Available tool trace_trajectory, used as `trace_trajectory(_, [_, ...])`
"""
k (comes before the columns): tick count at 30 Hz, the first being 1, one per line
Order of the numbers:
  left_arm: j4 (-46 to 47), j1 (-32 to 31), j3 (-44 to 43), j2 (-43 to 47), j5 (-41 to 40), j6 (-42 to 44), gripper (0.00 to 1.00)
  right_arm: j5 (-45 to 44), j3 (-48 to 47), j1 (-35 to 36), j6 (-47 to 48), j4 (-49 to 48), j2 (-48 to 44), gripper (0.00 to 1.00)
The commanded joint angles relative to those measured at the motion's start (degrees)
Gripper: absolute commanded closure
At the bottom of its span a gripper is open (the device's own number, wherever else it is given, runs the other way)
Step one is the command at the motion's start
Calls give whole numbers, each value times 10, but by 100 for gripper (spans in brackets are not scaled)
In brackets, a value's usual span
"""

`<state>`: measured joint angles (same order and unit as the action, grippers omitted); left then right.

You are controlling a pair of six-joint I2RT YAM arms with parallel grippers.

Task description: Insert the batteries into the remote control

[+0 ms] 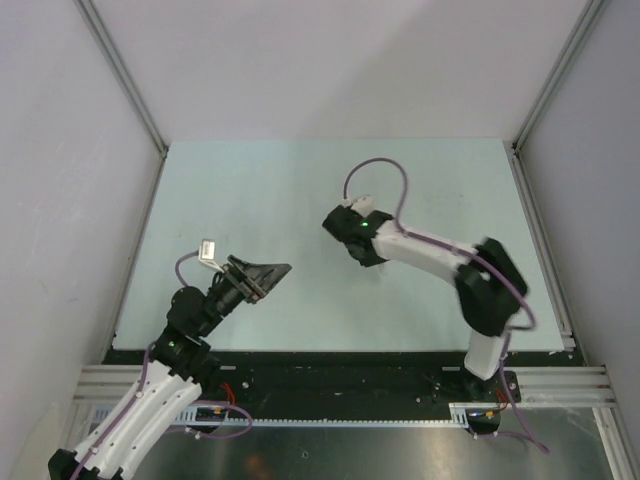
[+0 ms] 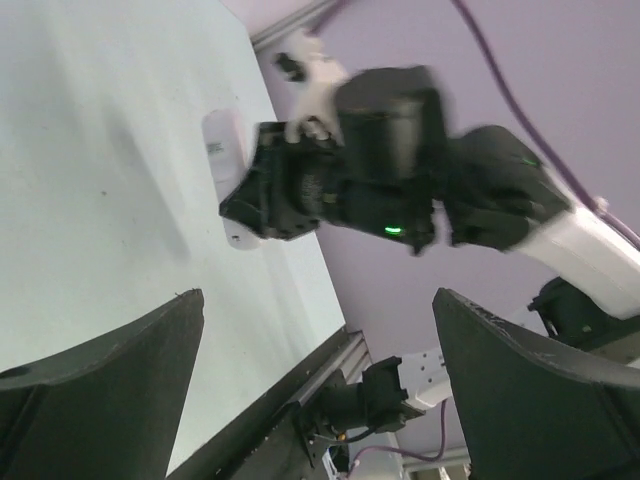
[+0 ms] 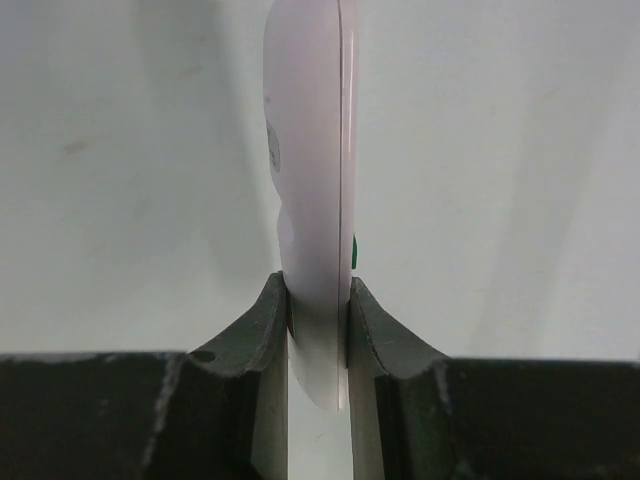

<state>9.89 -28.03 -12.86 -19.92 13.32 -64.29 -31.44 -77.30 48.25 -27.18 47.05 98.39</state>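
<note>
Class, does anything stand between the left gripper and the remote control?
Nothing visible stands between the open left gripper and the remote control. The right gripper, however, is shut on one end of it, covering that part.

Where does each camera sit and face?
Top external: above and behind, facing down at the table; left arm, right arm show.
Left wrist: faces the right gripper holding the remote control; own fingers frame it.
Right wrist: looks along own fingers at the remote control, edge-on.
Both wrist views share it.
</note>
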Motion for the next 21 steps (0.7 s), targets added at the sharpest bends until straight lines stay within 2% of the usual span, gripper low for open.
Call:
trace_trajectory(1, [-76, 4, -10, 44, -26, 20, 1, -222, -108, 3, -2, 110, 139, 100])
trace_trajectory(3, [-86, 4, -8, 57, -22, 16, 2, -249, -185, 10, -9, 158, 212, 100])
trace_trajectory(5, [-92, 3, -8, 63, -19, 15, 2, -255, -212, 16, 8, 155, 242, 100])
trace_trajectory(8, [-95, 3, -9, 70, -16, 15, 2, -238, -264, 16, 12, 168, 295, 100])
trace_trajectory(11, [-95, 3, -11, 78, -15, 20, 2, -193, -276, 12, 20, 161, 316, 100])
trace_trajectory(14, [-110, 1, -9, 81, -13, 22, 2, -146, -262, 15, 41, 133, 314, 76])
trace_trajectory(15, [-111, 0, -8, 81, -15, 22, 2, -137, -261, 16, 43, 123, 313, 65])
trace_trajectory(20, [-110, 0, -2, 78, -16, 22, 1, -107, -265, 20, 45, 118, 321, 49])
trace_trajectory(21, [-110, -1, -2, 79, -14, 22, 1, -102, -264, 24, 45, 117, 320, 42])
